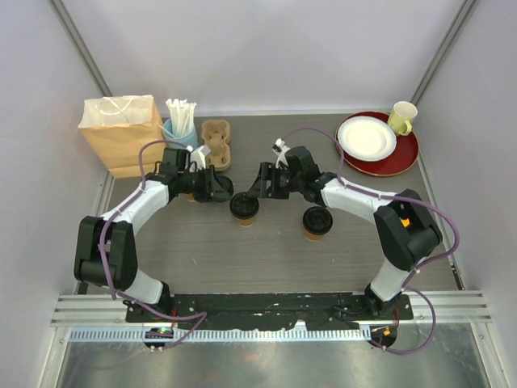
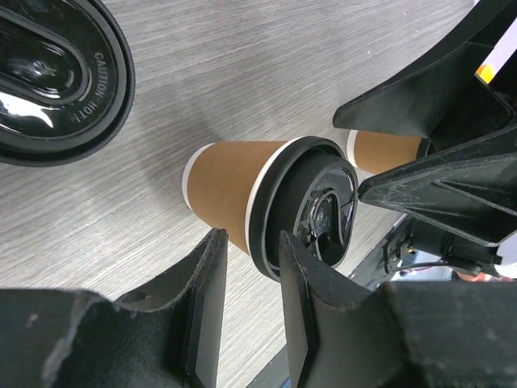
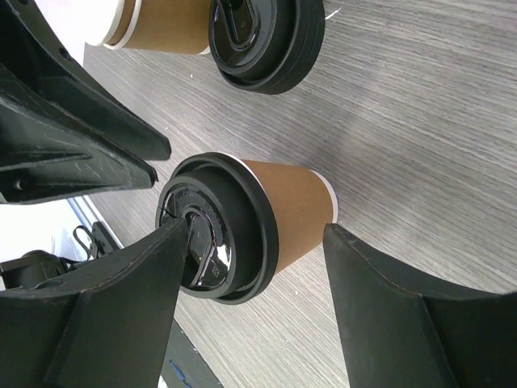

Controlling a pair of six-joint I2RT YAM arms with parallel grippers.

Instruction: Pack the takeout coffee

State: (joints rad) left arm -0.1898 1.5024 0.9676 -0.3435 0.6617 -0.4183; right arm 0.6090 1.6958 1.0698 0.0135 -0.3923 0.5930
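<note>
Grey wood-grain bench (image 1: 266,271), pale walls (image 1: 266,48). Mid-bench, right hand (image 3: 257,234) straddles one coffee cup (image 1: 244,208), jaws wide; left hand (image 2: 250,242), narrow and empty, just beside it. Second cup (image 1: 317,223) stands toward the right edge.

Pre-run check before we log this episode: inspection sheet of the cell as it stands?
Surface: grey wood-grain table, no spills seen.
Job's things: left cup, right cup upright, lidded, apart.
Clutter: paper bag, straw cup, cardboard carrier back left; white plate on red tray, yellow mug back right.
Grippers: left tool narrowly open at left cup's lid, contact unclear; right tool wide open astride same cup.
Cables: purple cables along both arms, clear of cups.
Surroundings: pale walls, metal posts.
</note>
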